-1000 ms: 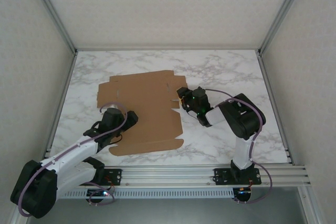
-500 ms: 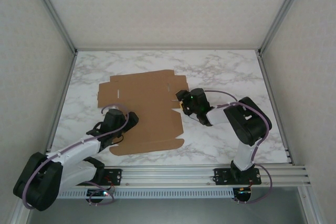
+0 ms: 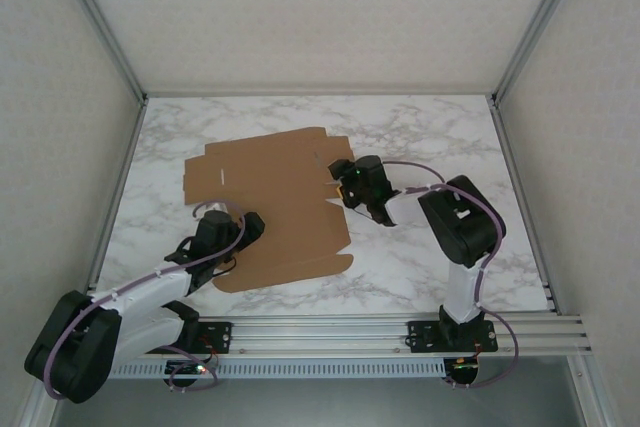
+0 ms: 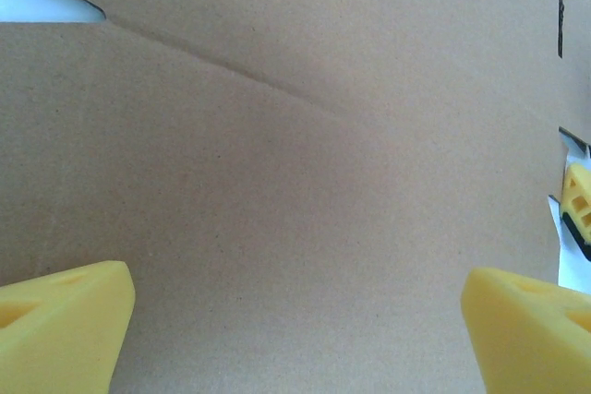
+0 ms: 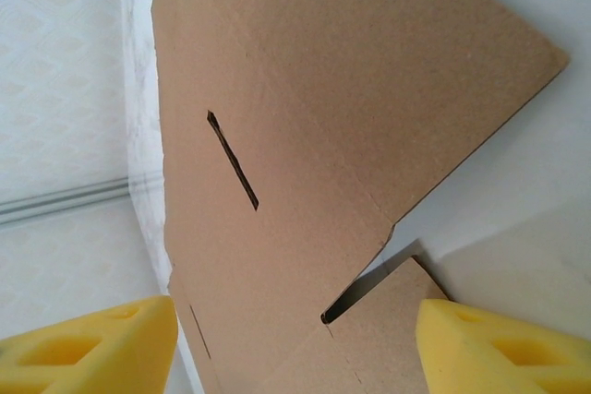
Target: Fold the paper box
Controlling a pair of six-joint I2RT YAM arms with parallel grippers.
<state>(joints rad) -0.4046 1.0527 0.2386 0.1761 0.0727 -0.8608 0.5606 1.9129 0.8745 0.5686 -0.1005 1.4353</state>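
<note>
Cardboard first: the paper box (image 3: 270, 212) lies as a flat die-cut sheet on the left-centre of the marble table (image 3: 440, 137), flaps spread; its right-hand flap (image 5: 369, 71) seems lifted a little off the surface (there is a shadow under it in the right wrist view); a narrow slot (image 5: 233, 161) is cut in that flap and a notch (image 5: 355, 302) opens just below; right gripper (image 3: 347, 187) sits at that right edge, fingers spread wide with cardboard between them, clamped on nothing; left gripper (image 3: 238, 230) is low over the near-left part of the sheet, yellow fingertips (image 4: 65, 320) well apart over bare cardboard, released too, and whether they press down I cannot tell; now the danger, as I judge it: lift the flap with nothing pinning the sheet and the whole thing may slide across the smooth marble instead of hinging at its crease; close the right jaws off the score line and the flap could buckle or tear at the notch; as for contents, no walls are up, so the sheet forms no compartment and nothing lies on it.
</note>
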